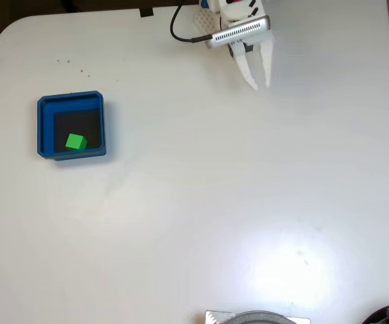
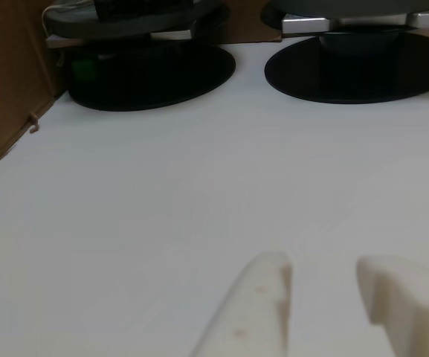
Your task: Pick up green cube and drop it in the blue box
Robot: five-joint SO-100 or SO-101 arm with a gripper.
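Cube and tray sit together at the left of the white table (image 1: 214, 202) in the fixed view: the green cube (image 1: 76, 142) lies on the dark floor of the blue box (image 1: 44, 128), in the lower left part of that floor, close to the lower wall and slightly turned against the walls. The box itself stands flat, well apart from the arm.

At the top edge of the same view, right of centre, the gripper (image 1: 259, 84) hangs over bare tabletop, its two white fingers pointing down the picture. They stand a little apart, with a narrow gap between the tips, and nothing is held between them. A silver bar-shaped camera housing (image 1: 238, 32) crosses the wrist just above the fingers, with a black cable (image 1: 175, 27) looping off to the left.

In the other view the fingertips (image 2: 262, 297) rise from the bottom edge (blurred, being so near the lens), parted over empty white surface. Two round black bases (image 2: 155, 78) stand at the far edge, with brown cardboard (image 2: 10, 74) along the left side.
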